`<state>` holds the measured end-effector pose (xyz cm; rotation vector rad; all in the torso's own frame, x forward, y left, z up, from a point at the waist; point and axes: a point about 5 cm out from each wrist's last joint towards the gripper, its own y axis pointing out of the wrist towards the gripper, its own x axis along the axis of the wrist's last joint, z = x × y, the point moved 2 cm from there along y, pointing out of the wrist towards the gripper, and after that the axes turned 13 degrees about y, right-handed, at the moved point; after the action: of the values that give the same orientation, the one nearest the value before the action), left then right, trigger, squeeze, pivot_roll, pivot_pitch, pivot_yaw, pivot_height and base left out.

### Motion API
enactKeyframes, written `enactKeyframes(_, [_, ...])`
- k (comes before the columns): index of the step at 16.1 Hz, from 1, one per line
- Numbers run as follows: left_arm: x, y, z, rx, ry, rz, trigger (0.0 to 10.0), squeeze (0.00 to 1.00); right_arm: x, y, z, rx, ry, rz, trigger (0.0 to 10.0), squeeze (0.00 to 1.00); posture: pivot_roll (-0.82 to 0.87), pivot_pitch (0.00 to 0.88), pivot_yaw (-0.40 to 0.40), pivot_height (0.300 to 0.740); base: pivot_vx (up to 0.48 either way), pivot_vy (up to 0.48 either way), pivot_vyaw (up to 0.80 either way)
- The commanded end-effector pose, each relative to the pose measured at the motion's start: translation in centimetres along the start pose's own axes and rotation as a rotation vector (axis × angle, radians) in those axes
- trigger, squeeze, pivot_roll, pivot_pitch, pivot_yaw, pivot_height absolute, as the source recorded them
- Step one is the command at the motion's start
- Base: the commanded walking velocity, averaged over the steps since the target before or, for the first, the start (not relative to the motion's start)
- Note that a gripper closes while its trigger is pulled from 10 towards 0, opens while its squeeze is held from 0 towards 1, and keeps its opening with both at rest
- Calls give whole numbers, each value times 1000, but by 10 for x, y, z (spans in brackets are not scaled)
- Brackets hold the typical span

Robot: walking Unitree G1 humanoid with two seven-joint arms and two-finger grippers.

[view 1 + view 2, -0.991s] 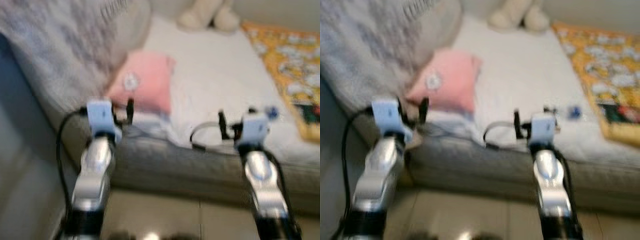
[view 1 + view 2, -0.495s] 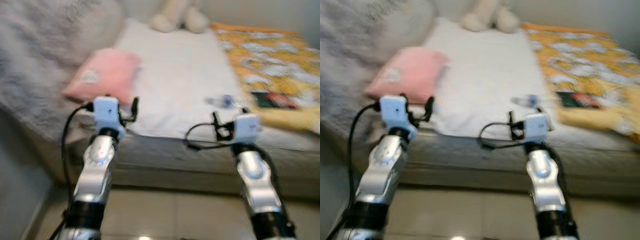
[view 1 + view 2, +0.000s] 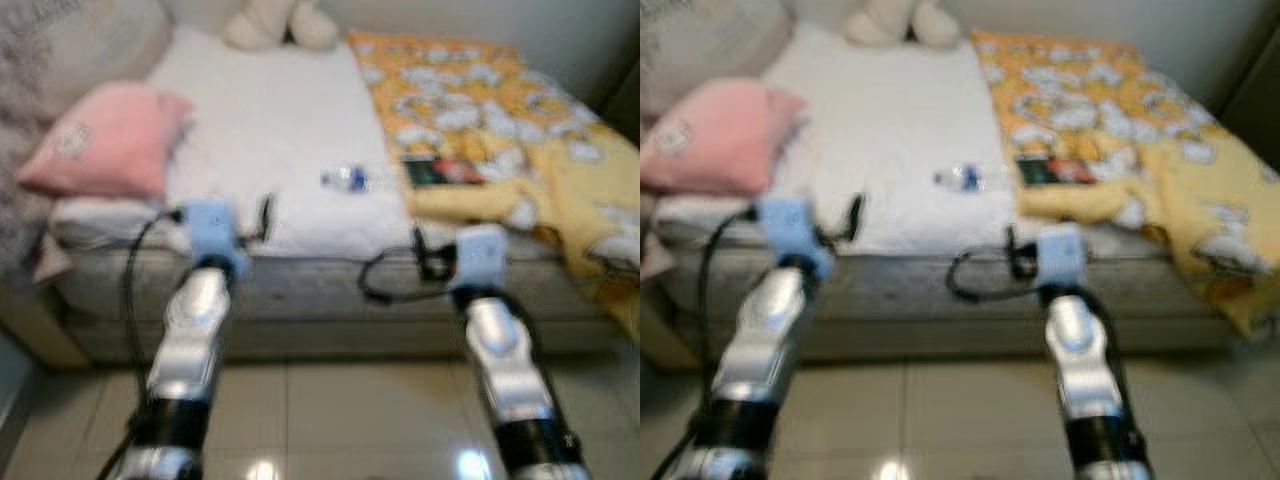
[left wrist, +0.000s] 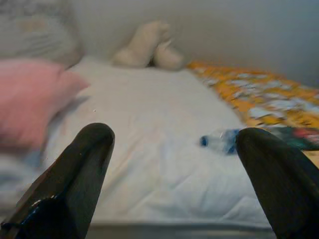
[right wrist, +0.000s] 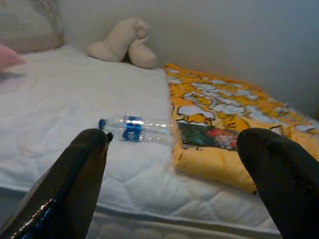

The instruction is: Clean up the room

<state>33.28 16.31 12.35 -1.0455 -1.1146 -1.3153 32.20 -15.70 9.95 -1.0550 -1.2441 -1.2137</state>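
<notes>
Facing the bed [image 3: 290, 130], I am holding my left gripper [image 4: 174, 174] and right gripper [image 5: 174, 169] spread and empty, the plastic bottle [image 5: 137, 128] lying crosswise on the white mattress ahead, nearer my right arm.

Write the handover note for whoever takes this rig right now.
Left gripper: open, empty, held up in front of the bed's near edge.
Right gripper: open, empty, likewise raised short of the bed, pointing toward the bottle.
Bottle: lying on its side on the white mattress, next to the edge of the yellow blanket.
Also on the bed: pink pillow at the robot's left, plush toy at the far end, a dark flat item on the blanket, too blurred to identify.
Done: nothing picked up yet.
Left: step closer, probably take the bottle first.
</notes>
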Motion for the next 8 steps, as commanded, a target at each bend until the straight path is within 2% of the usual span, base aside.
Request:
enactKeyframes(1, [-15,-6,7,27,-22,66,10000,0,-2,-3,-16,-45,20,20,10000,0,7,0,-21,740,0,-458,0])
enactKeyframes(2, [-24,-17,14,24,0,93,10000,0,-7,-13,-24,-58,34,38,10000,0,10,0,-18,740,0,-458,0])
enactKeyframes(4, [-36,-37,20,-10,58,135,10000,0,-16,-36,-35,-58,5,86,10000,0,11,0,-18,740,0,-458,0])
enactKeyframes(6, [-44,-42,16,-44,112,157,10000,0,-24,-49,-38,-56,-12,114,10000,0,11,0,-21,740,0,0,0])
enactKeyframes(8, [-39,-44,16,-46,110,130,10000,0,-26,-55,-32,-32,-8,123,10000,0,4,0,-15,740,0,0,0])
